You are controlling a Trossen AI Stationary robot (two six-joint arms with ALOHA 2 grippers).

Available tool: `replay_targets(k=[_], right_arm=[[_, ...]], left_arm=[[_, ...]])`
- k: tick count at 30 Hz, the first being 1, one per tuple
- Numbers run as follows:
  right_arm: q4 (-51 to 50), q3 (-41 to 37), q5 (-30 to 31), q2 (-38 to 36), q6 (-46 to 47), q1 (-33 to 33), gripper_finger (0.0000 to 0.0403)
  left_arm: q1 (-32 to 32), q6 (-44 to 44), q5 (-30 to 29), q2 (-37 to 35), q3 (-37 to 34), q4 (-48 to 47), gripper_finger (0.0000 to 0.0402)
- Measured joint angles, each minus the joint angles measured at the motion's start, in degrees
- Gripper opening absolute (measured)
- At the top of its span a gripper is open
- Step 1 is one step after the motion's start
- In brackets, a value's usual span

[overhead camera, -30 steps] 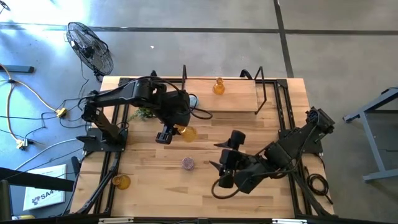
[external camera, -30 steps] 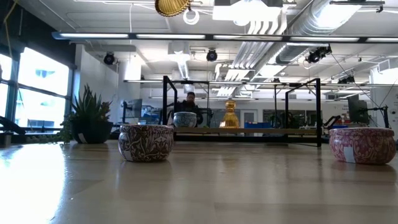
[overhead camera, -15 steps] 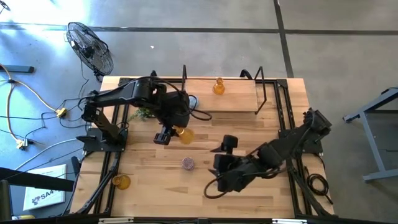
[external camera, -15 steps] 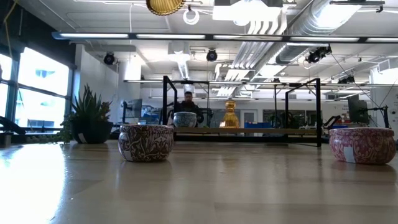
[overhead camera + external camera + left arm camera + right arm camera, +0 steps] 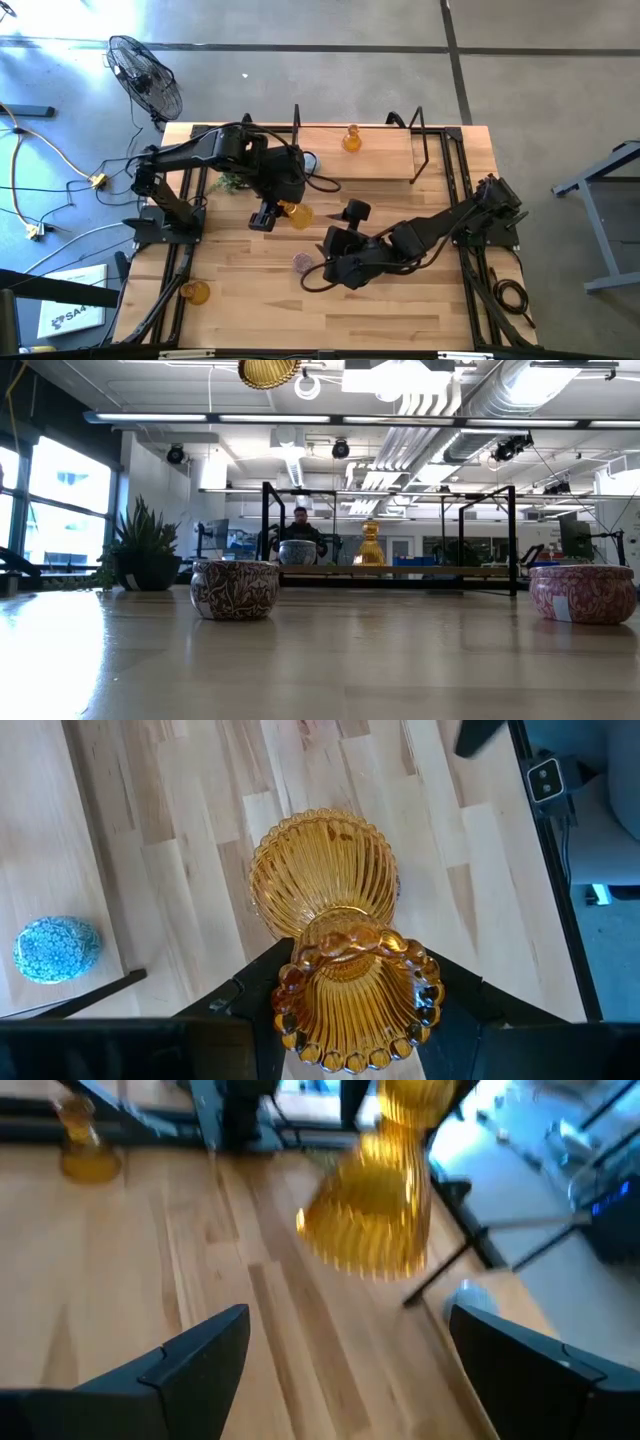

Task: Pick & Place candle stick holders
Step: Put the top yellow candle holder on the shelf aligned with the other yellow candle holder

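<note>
Left wrist view shows an amber ribbed holder (image 5: 335,910) pinched between the left gripper (image 5: 350,995)'s two dark fingers (image 5: 235,1000) — its beaded rim faces the camera and its flared end points down at the wooden counter (image 5: 180,850). From above, that same amber holder (image 5: 297,213) hangs clear of the boards near the counter's middle, held by the left gripper (image 5: 268,215), whose arm reaches in from the left edge.

A small lilac holder (image 5: 301,262) stands on the counter toward the near edge, just beside the right gripper (image 5: 312,275). The right arm stretches low across the boards from the right edge, and its fingers (image 5: 190,1350) are spread wide with nothing between them; its wrist camera looks past them at the lifted amber piece (image 5: 375,1210) and, farther off, another amber holder (image 5: 85,1145).

A second amber holder (image 5: 351,138) stands upright at the far edge of the counter, on the raised shelf framed by a black rack (image 5: 425,150). A third amber holder (image 5: 195,292) sits near the near left corner. A pale blue round holder (image 5: 57,948) rests on the raised shelf beside the left arm, seen from the left wrist. A small green plant (image 5: 232,182) lies partly under the left arm.

Beyond the counter a floor fan (image 5: 145,75) stands off the far left corner. The low view shows two patterned round holders (image 5: 235,588) and (image 5: 582,593) on the boards, the far amber holder (image 5: 370,545) on the shelf — and a person (image 5: 300,525) seated in the room behind.
</note>
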Motion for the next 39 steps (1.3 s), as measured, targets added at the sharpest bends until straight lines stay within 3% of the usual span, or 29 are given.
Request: replay_targets(k=[7, 12, 20, 29, 34, 39], right_arm=[[8.33, 0.00, 0.08, 0.24, -11.54, -1.12, 0.0339], [4.02, 0.02, 0.69, 0.26, -18.28, -0.14, 0.0339], [1.48, 0.02, 11.37, 2.09, -24.37, 3.68, 0.0339], [13.19, 0.00, 12.25, 1.70, -19.33, 2.75, 0.0339], [20.28, 0.00, 6.10, 1.66, -18.88, 1.58, 0.0338], [18.24, 0.00, 2.74, 1.66, -12.03, -1.13, 0.0338]], left_arm=[[0.01, 1.15, 0.69, 0.00, 0.00, 0.03, 0.0156], [0.02, 1.42, 2.45, 0.00, 0.00, 0.11, 0.0156], [0.00, 1.42, 3.41, 0.00, -0.02, 0.12, 0.0156], [0.00, 1.41, 1.22, 0.00, -0.02, 2.61, 0.0156], [0.00, 1.90, 0.18, 0.00, -0.02, 3.57, 0.0156], [0.00, 2.33, -0.38, 0.00, -0.02, 3.77, 0.0156]])
